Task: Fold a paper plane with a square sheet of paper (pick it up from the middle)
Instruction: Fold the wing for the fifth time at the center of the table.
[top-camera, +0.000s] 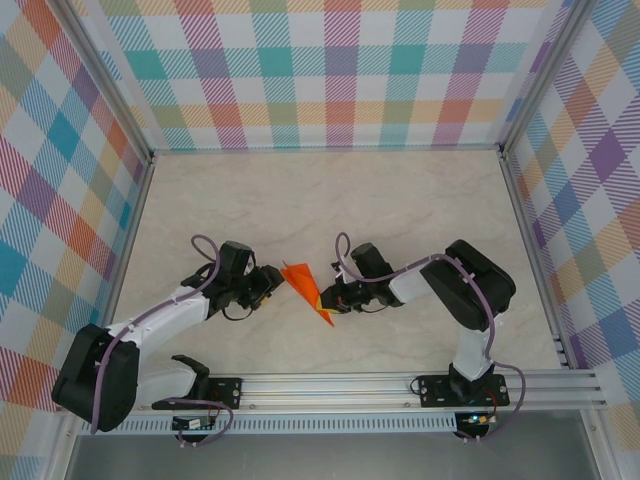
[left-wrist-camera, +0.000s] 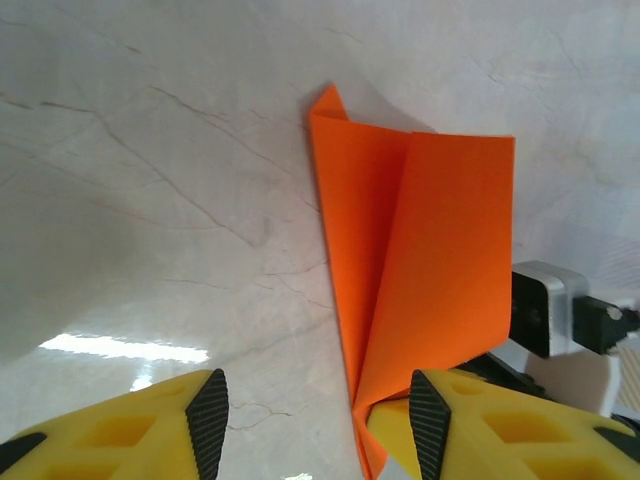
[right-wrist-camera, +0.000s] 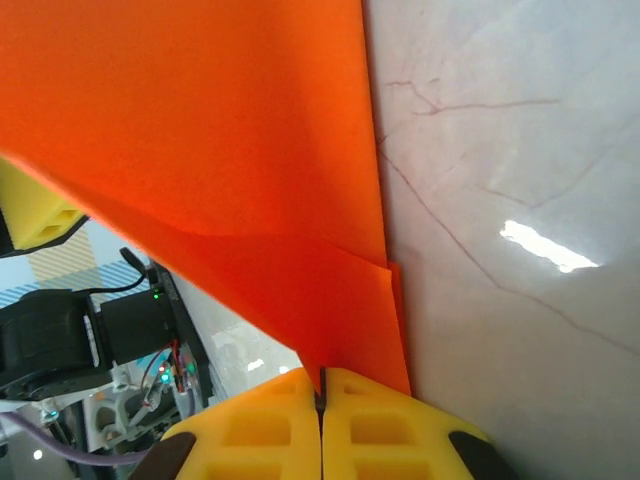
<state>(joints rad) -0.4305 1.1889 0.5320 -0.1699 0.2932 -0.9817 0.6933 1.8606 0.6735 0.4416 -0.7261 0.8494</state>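
1. the right gripper (right-wrist-camera: 320, 388) has its two yellow fingers (right-wrist-camera: 380, 425) pressed together, and a corner of the paper plane (right-wrist-camera: 200, 150) comes up out of the seam between them; it is clamped on the orange sheet.
2. from the right wrist view, the paper rises away from that grip as a broad folded flap, with one straight edge running up alongside the marbled table (right-wrist-camera: 520, 130).
3. the left gripper (left-wrist-camera: 318, 425) has its jaws apart, a wide gap between the black pads (left-wrist-camera: 208, 425).
4. in the left wrist view the narrow lower end of the plane comes down inside that gap, close against the finger on the right of the picture; i cannot tell whether it touches that finger. the other finger is well clear of the paper.
5. in the top view the plane (top-camera: 305, 288) sits near the middle of the table (top-camera: 400, 200), between the two grippers, its point towards the near edge. the right gripper (top-camera: 328, 297) meets it on one side and the left gripper (top-camera: 268, 283) is just beside it on the other.
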